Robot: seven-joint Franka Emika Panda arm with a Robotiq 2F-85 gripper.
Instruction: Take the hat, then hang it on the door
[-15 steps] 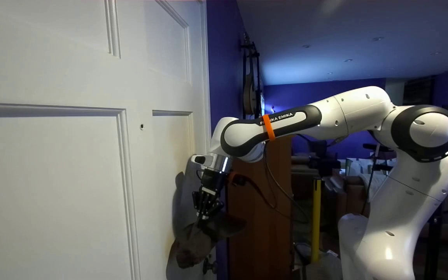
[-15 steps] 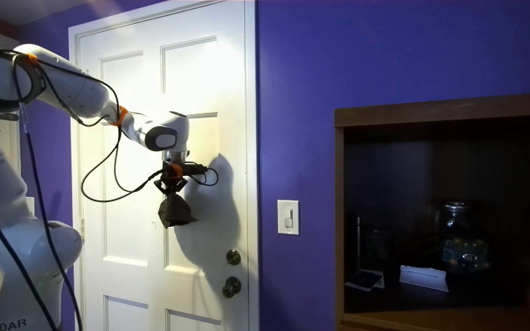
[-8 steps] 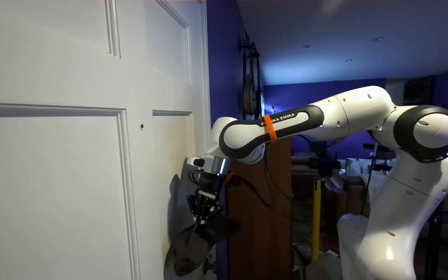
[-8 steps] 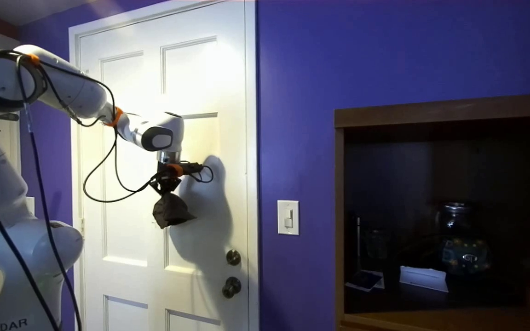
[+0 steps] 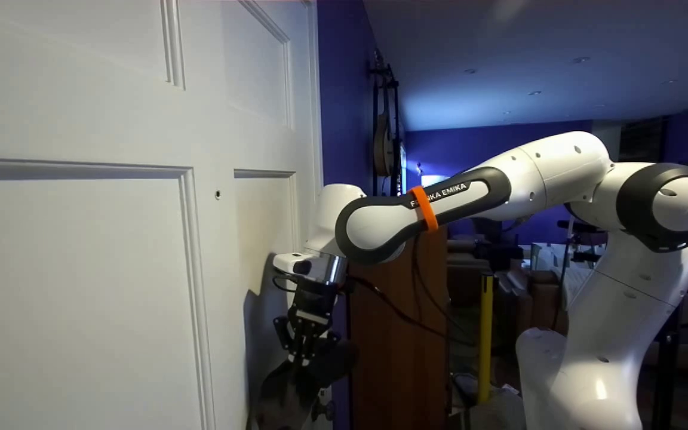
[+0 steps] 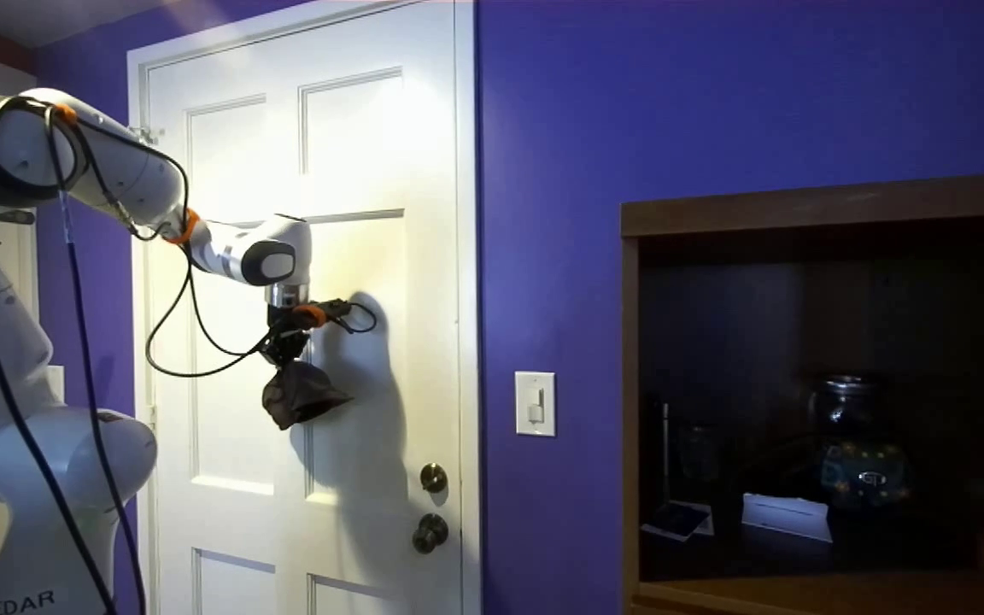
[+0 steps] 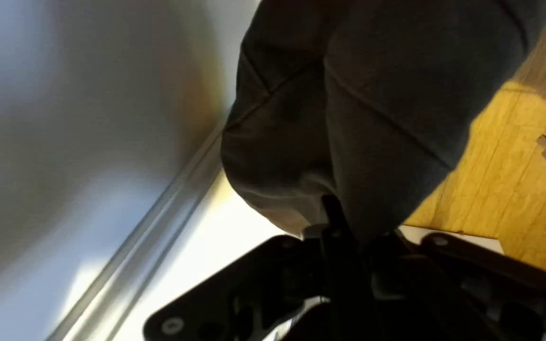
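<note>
in an exterior view, the white arm (image 5: 565, 164) is spanning the right half of the frame, and its black gripper (image 5: 300, 358), low and left of centre, is holding the dark hat (image 5: 283, 397) near the white door (image 5: 81, 269) at left, the hat's lower end running past the bottom edge. in an exterior view, the hat is hanging left of centre before the door, above and left of the knob (image 6: 430, 534). in the wrist view, the jaws are pinching the hat's cloth below centre, and wooden floor (image 7: 505, 175) is showing at right; whether hat and door are touching is not showing clearly.
</note>
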